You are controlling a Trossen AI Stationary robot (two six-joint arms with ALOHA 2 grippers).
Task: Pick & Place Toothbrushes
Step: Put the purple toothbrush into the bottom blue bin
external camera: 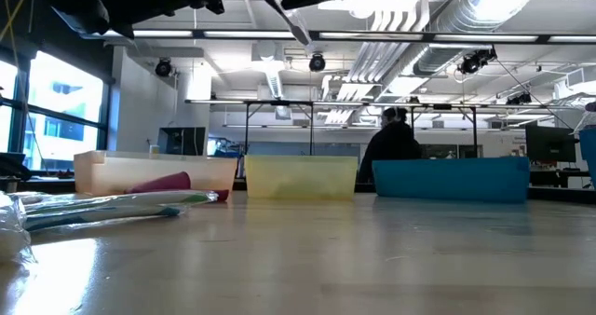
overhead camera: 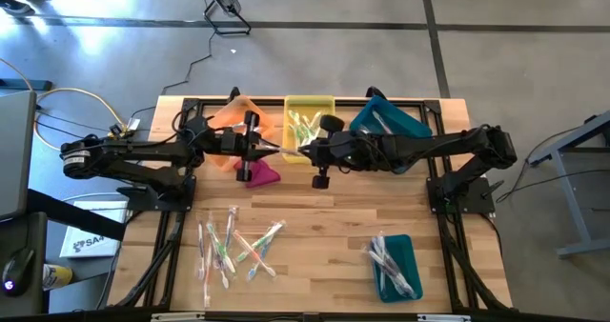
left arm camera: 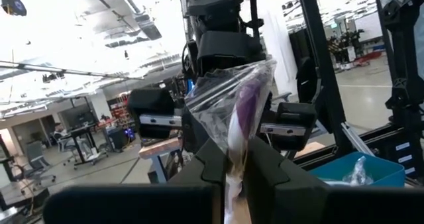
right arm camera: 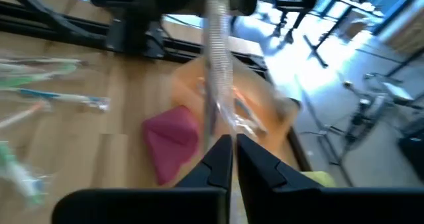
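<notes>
Wrapped toothbrushes (external camera: 112, 206) lie left; orange (external camera: 154, 172), yellow (external camera: 300, 177), teal (external camera: 450, 179) bins behind, seemingly.

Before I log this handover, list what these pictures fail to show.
- Wrapped toothbrush between the left gripper and right gripper: its bristle end is hidden by crinkled wrapper, left wrist view.
- Same brush, right wrist view: blurred, cut off at the top edge.
- Yellow bin contents: hidden behind its wall, low view.
- Loose toothbrushes: too small to count, high view.

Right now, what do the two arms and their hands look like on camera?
Both arms are black, jointed tubes on black frame bases bolted to the wooden table. The left hand and right hand each end in two dark, blocky, angular fingers. Black cables trail off the left arm's base.
</notes>
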